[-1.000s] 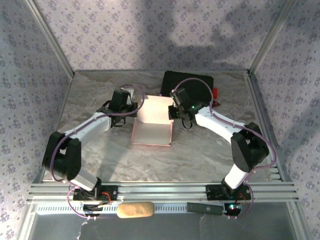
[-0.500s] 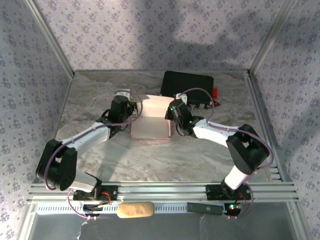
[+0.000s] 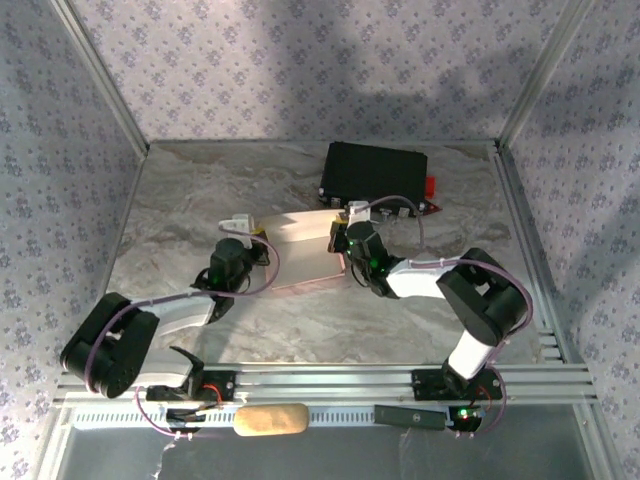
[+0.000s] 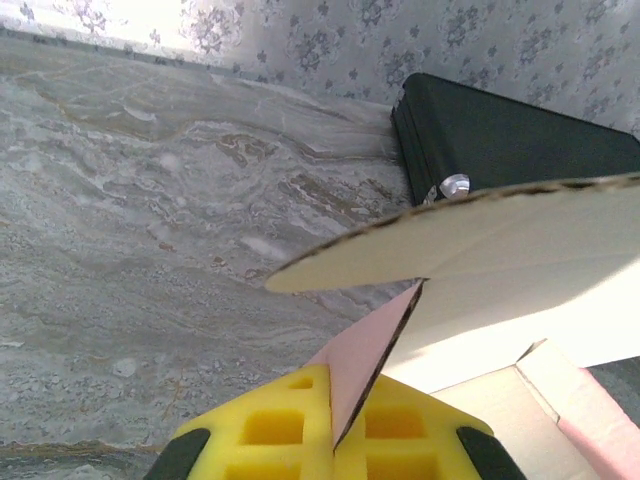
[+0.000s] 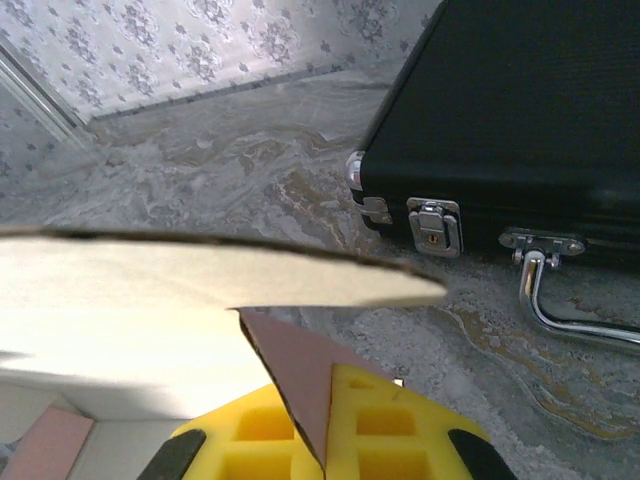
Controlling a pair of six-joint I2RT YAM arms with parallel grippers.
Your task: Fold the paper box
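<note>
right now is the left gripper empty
No, the left gripper is shut on a pink flap of the box, pinched between its yellow pads.

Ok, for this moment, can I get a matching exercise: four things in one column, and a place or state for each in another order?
Things:
1. paper box
2. black case
3. left tool
4. right tool

Places or states:
a. at the far side of the table, beyond the box
b. shut on the pink card at the box's right side
c. in the middle of the table, pale flap raised
d. shut on the pink card at the box's left side

Pairs: 1-c, 2-a, 3-d, 4-b
</note>
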